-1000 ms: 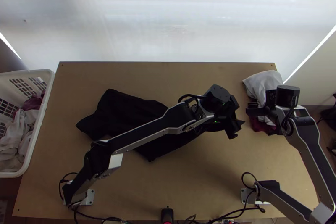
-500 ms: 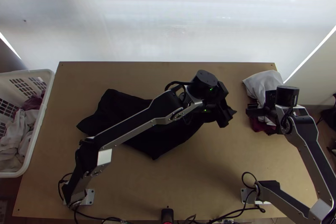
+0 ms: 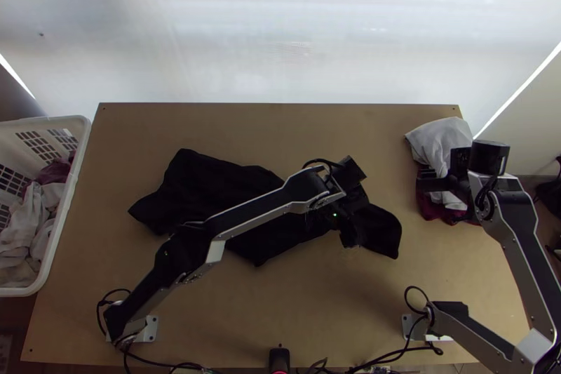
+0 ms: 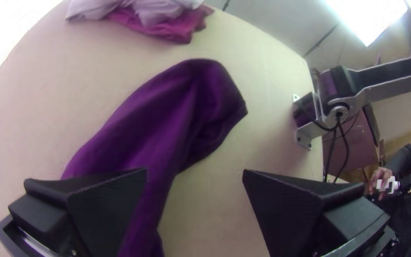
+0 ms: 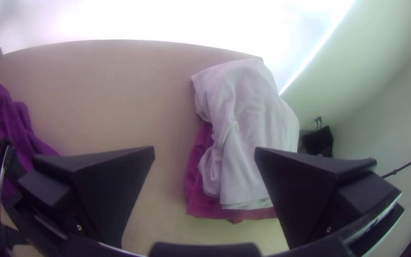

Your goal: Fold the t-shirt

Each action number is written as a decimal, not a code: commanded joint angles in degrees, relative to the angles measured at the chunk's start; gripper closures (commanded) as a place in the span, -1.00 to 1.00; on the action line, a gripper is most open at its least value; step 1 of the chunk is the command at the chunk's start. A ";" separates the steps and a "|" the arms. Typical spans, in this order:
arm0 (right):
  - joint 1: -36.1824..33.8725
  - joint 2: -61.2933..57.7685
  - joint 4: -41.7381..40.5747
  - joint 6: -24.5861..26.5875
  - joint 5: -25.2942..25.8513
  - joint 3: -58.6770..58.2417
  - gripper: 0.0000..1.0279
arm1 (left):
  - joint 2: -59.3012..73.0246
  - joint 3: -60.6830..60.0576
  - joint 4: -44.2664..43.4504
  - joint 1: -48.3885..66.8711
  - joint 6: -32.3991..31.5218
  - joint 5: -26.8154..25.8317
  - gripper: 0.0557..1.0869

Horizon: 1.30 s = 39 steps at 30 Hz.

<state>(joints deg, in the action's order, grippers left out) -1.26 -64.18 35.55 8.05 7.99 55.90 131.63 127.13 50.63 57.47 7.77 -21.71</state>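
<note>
Left of the cloth pile (image 3: 436,142), the t-shirt (image 3: 210,184) is lying under the left gripper (image 4: 195,172), fingers wide, likely for pinching an edge; the right gripper (image 5: 205,149), also wide, is presumably giving room.

Bare wood of the table (image 3: 294,128) offers me passage beyond the t-shirt (image 3: 203,184) to the far edge, and nearer me between my arm bases. My left arm (image 3: 245,218) crosses diagonally above the t-shirt, obstructing descent there; my left gripper (image 3: 352,234) stands near its right-hand end. A bare strip separates that end from the white cloth (image 3: 438,137) and maroon cloth (image 3: 436,214), where my right gripper (image 3: 429,181) blocks access from above. The basket (image 3: 83,156) bounds the left; cables (image 3: 389,356) line the near edge.
</note>
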 commanded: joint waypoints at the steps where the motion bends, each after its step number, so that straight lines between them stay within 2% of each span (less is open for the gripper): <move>1: -0.59 1.43 0.57 1.17 -1.57 -0.18 -0.90 | 1.35 -1.18 1.75 -5.27 0.93 2.91 -0.90; 4: -0.15 3.10 0.66 1.79 -2.10 -1.14 -0.90 | -0.76 -1.89 1.84 -7.46 2.16 7.56 -0.90; 8: 4.77 4.51 1.98 1.35 -2.28 -1.23 -0.90 | -7.36 -5.40 1.05 -13.35 2.60 11.17 -0.90; 12: 10.13 5.03 2.33 0.30 -2.28 -2.11 -0.90 | -16.41 -14.89 -4.14 -17.48 6.82 21.54 -0.90; 16: 14.79 5.30 1.01 -1.20 -2.10 -3.34 -0.89 | -25.81 -29.13 -10.29 -23.02 8.49 24.79 -0.90; 17: 15.85 5.12 0.22 -1.99 -2.10 -3.52 -0.83 | -28.10 -33.62 -12.84 -24.43 8.67 25.49 -0.90; 20: 17.87 3.80 -1.19 -3.84 -1.31 -3.78 -0.81 | -34.69 -45.13 -19.69 -28.47 8.05 26.37 -0.90; 22: 18.83 2.75 -1.19 -4.19 -0.96 -3.25 -0.91 | -38.47 -51.37 -23.82 -31.02 8.14 28.04 -0.90; 27: 20.94 1.60 -0.83 -4.98 -0.87 -2.46 -0.90 | -44.53 -64.11 -32.53 -38.49 11.04 29.10 -0.90; 33: 23.14 1.08 0.31 -6.74 -0.87 -1.76 -0.90 | -45.32 -70.79 -34.02 -49.30 15.87 28.66 -0.90; 39: 25.34 0.81 1.10 -8.85 -0.87 -1.23 -0.90 | -46.56 -72.20 -32.88 -60.37 16.05 25.67 -0.90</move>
<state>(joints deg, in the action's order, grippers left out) 21.63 -62.81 35.97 1.21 7.05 54.04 87.02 59.68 17.93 6.90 22.20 5.93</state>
